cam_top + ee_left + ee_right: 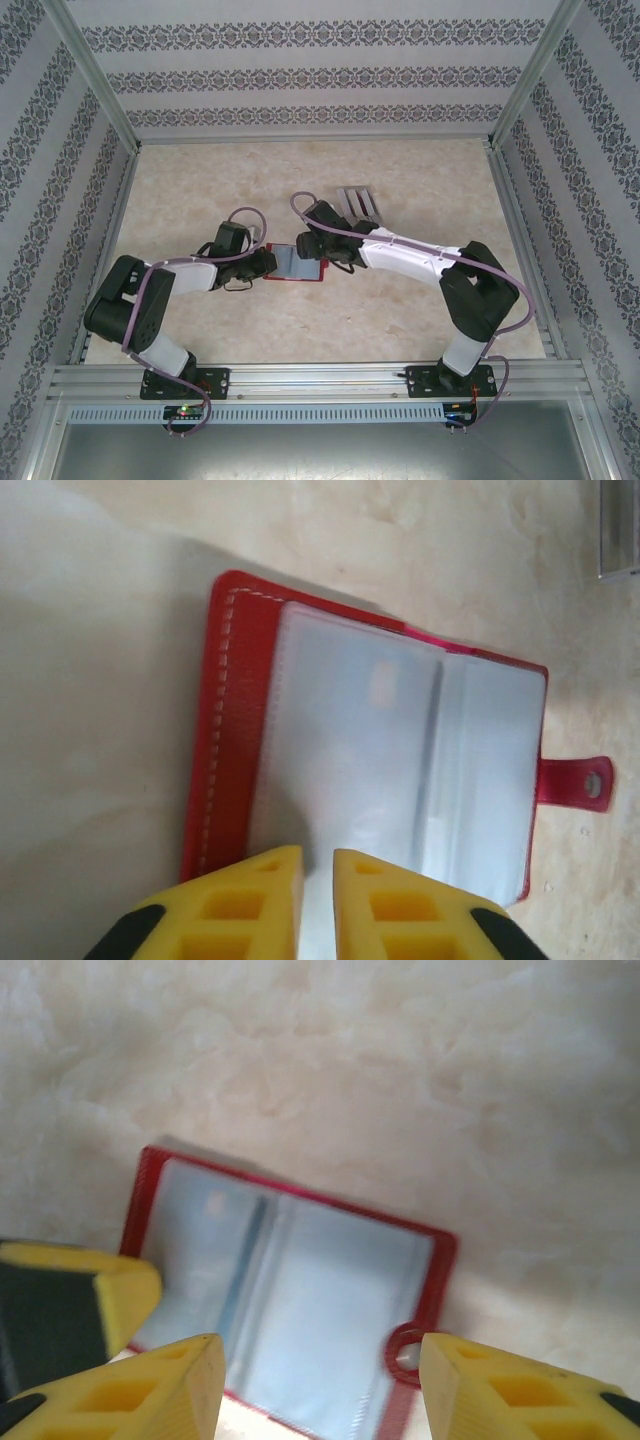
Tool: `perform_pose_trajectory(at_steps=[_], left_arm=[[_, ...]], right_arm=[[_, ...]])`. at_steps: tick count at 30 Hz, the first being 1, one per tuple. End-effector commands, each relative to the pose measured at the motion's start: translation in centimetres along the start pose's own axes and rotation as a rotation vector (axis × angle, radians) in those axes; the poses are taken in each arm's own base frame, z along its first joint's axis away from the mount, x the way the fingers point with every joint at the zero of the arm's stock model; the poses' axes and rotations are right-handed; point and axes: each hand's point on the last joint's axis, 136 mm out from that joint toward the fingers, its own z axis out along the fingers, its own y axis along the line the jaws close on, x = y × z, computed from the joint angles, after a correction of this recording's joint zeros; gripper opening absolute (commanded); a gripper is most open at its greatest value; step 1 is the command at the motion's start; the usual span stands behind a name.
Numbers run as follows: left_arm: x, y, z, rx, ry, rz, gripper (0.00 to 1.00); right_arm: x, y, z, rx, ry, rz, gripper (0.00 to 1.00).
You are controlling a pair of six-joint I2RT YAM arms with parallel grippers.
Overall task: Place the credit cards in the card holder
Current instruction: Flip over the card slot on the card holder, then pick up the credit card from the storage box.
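The left gripper [317, 862] is nearly shut just over the open card holder [360, 730] while the right gripper [320, 1352] hangs spread and empty, so fetching the credit cards [358, 203] looks next.

Red card holder [232, 740] (white stitching), greyish pockets [360, 770]; beige marbled table [100, 730].

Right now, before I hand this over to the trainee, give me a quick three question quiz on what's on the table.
1. True or false: the card holder lies closed on the table.
2. Which tool stands wide open? A) left tool B) right tool
3. Do the credit cards lie inside or outside the card holder?
Key: 1 false, it lies open. 2 B. 3 outside, on the table beyond it.
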Motion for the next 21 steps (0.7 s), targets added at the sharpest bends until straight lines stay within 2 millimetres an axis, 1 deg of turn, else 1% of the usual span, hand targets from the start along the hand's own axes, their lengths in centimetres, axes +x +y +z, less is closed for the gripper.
perform_pose_trajectory(at_steps=[1,2,4,6,7,9,10,13,15,19,21], left_arm=[[-0.2,0.3,-1.7,-0.036,-0.049,0.03,0.25],[-0.6,0.0,-2.3,-0.037,-0.078,0.046,0.29],[-1.3,0.0,-3.8,-0.059,-0.145,0.073,0.37],[-1.7,0.4,-5.0,-0.098,-0.194,0.085,0.41],[-1.8,0.7,-5.7,-0.121,-0.217,0.087,0.43],[-2.1,1.2,-6.7,-0.151,-0.259,0.091,0.48],[-2.3,1.5,-7.1,-0.167,-0.282,0.092,0.51],[-2.5,2.7,-8.0,-0.228,-0.317,0.075,0.63],[-2.6,3.0,-8.2,-0.243,-0.316,0.069,0.71],[-2.7,3.7,-8.5,-0.28,-0.33,0.067,0.8],[-2.7,3.6,-8.6,-0.279,-0.324,0.065,0.81]], right_arm=[[-4.0,-2.8,-2.4,0.104,-0.1,-0.073,0.56],[-4.6,-3.4,-2.7,0.134,-0.111,-0.086,0.57],[-6.2,-5.3,-3.3,0.225,-0.128,-0.12,0.61],[-8.0,-7.2,-3.7,0.321,-0.133,-0.185,0.64],[-8.8,-8.2,-3.6,0.362,-0.125,-0.219,0.67],[-10.2,-9.3,-3.0,0.386,-0.105,-0.259,0.68],[-10.7,-9.7,-2.7,0.395,-0.091,-0.267,0.69],[-11.7,-10.0,-1.4,0.394,-0.052,-0.286,0.71],[-12.2,-9.9,-0.4,0.385,-0.031,-0.304,0.72],[-12.3,-10.5,1.5,0.401,0.05,-0.332,0.74],[-12.1,-10.9,2.3,0.409,0.077,-0.333,0.74]])
